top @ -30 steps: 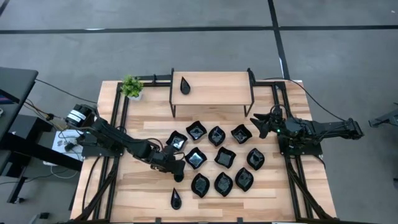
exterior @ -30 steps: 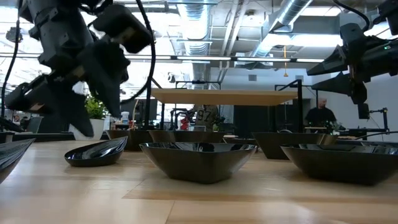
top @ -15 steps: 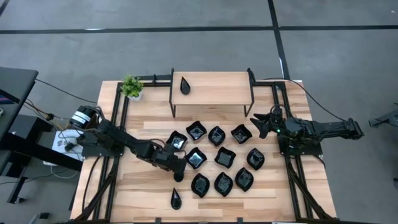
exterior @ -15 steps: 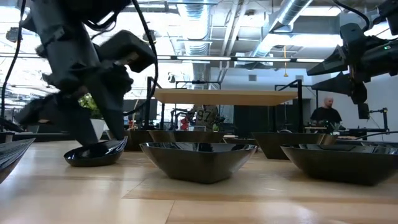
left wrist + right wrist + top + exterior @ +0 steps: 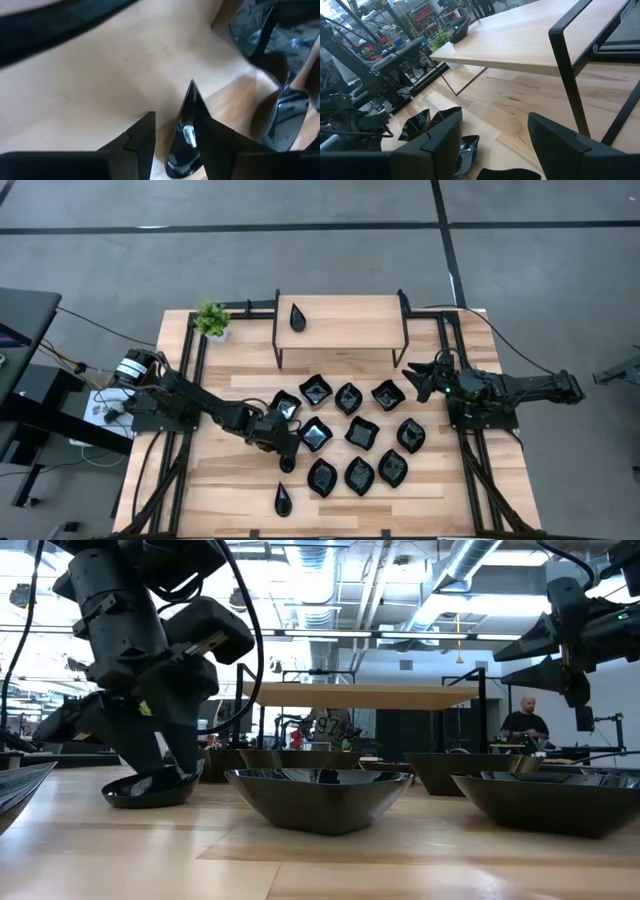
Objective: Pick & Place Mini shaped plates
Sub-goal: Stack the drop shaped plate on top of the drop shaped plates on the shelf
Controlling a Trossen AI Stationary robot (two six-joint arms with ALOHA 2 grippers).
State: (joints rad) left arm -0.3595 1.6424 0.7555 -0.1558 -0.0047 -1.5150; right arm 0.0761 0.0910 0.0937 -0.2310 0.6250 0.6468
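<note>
Fingers of the left gripper (image 5: 172, 135) straddle a slim teardrop plate (image 5: 184, 136) on the bench (image 5: 230, 480), one on each side of its narrow body; they look parted around it, and whether they have pinched it cannot be told. In the high view this plate lies at the near-left edge of the cluster, under the left gripper (image 5: 284, 452), with another teardrop (image 5: 283, 500) alone nearer the front edge. Beyond it, the wavy squares and leaf-shaped dishes (image 5: 360, 432) sit in loose rows at mid-bench, close together but mostly apart. Judging by the gloss, these plates are hard, light and slippery, likely brittle if dropped; the teardrop's thin rim across its narrow width seems the best hold, gripped low so it does not squirt out. Farther back stands a raised wooden shelf (image 5: 350, 320) bearing one teardrop plate (image 5: 297, 316), with a small green plant (image 5: 211, 319) beside it. Right gripper (image 5: 415, 380) waits at the right, its fingers spread wide and empty.
</note>
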